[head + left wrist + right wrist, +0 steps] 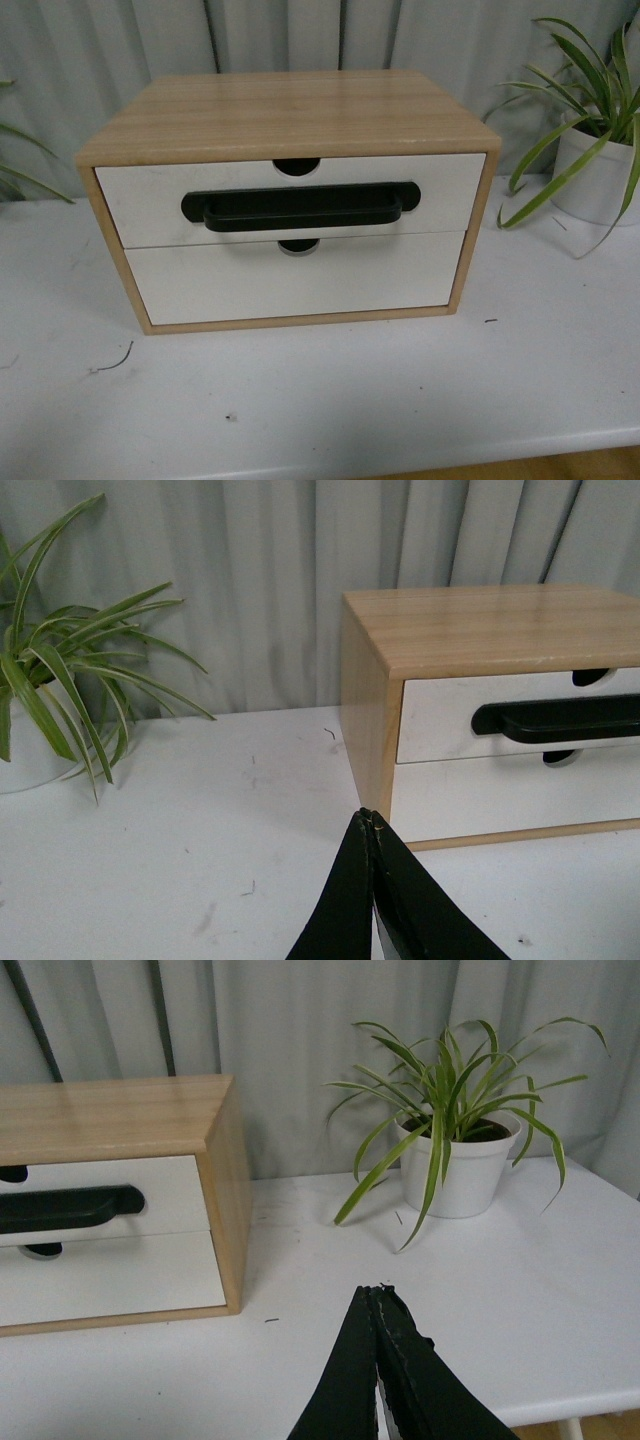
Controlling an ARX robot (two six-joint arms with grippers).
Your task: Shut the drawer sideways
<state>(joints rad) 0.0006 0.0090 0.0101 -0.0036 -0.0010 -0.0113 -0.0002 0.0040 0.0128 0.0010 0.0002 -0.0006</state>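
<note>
drawer point(520, 715) handle cut off at left wrist view's edge, right plant point(590, 120) partly cropped

A white tabletop point(330, 400) is carrying a light wood cabinet point(290, 115), which is sitting near the centre. A plain white lower drawer front point(290, 282) without a handle is lying flush in the cabinet. A spider plant in a white pot point(595, 175) is standing at 3 o'clock of the cabinet, apart from it, its leaves drooping over the tabletop. A second spider plant point(60, 680) is standing at 9 o'clock. A pale pleated curtain point(120, 50) is hanging behind. Small dark specks point(110, 362) are lying on the tabletop.
</note>
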